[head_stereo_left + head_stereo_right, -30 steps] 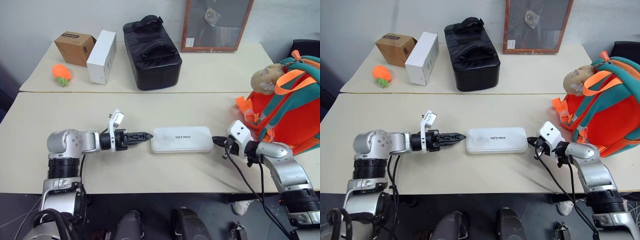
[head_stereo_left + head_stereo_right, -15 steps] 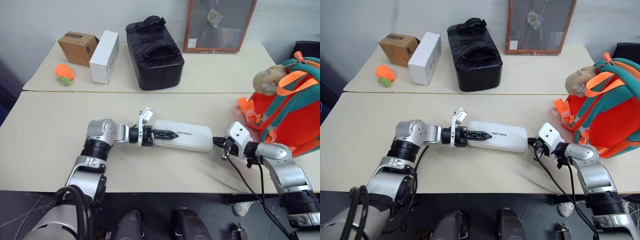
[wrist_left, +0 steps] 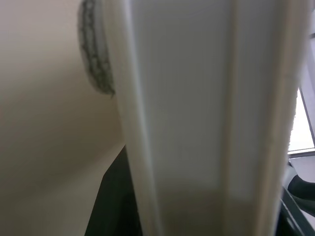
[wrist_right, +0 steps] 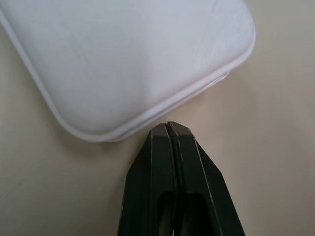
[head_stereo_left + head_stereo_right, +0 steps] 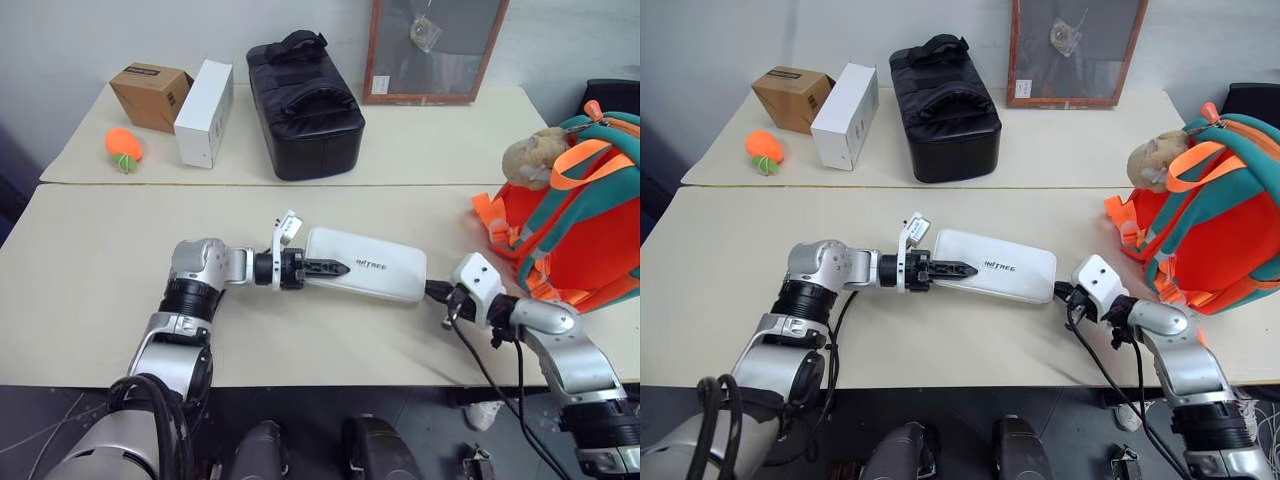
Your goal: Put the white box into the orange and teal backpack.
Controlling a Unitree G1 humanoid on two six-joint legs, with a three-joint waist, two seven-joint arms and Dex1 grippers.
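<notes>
I see the white box (image 5: 365, 277) mid-way across the near counter (image 5: 90, 290), lying slightly askew, its left end lifted a little. It's flat, wide, with rounded corners and small dark lettering on the top face; a seam runs around its edge in the left wrist view.

Left end effector (image 5: 322, 267) is clamped on the box's left end, one finger across the top face.

Right end effector (image 4: 168, 129) has its fingers pressed together, holding nothing, with the tip just beside the box's right corner; touching or not, I can't tell.

The orange and teal backpack (image 5: 1220, 215) stands upright at the counter's right edge, well clear of the box, with a tan plush toy (image 5: 1152, 155) at its top. Bare counter lies between box and backpack, apart from the right arm. Left half of the near counter is open too.

On the far counter: black padded bag (image 5: 303, 105), white carton (image 5: 203, 113), brown carton (image 5: 150, 95), orange ball (image 5: 123, 146), all well away.
</notes>
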